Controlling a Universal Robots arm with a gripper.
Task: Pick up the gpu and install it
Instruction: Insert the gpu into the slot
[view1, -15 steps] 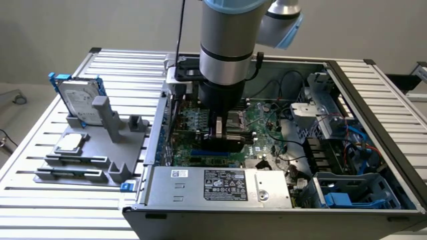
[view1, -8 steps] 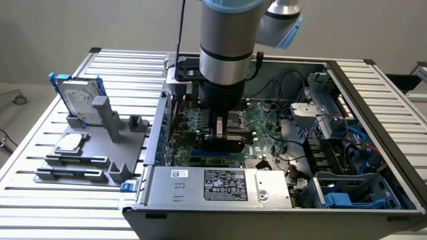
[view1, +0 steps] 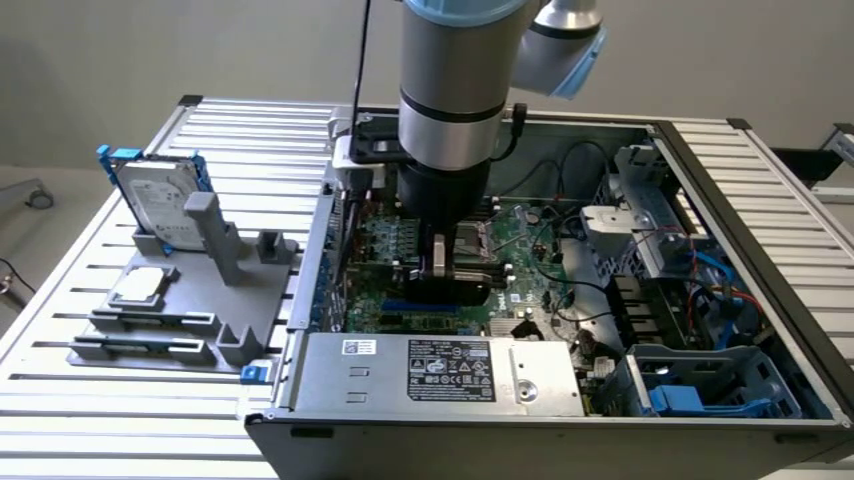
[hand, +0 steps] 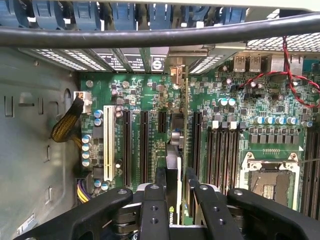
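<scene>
You're working in what's looking like a robotics lab: an industrial arm is reaching into an opened computer case, sitting on a slatted aluminium desk beside a grey parts fixture, a bare wall behind.

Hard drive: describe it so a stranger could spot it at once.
On the slatted metal table, to the exterior view's left of the open computer case, sits a grey plastic fixture. At its far end stands the silver hard drive, upright on edge. Its blue frame distinguishes it from the small square silver chip lying flat.
</scene>
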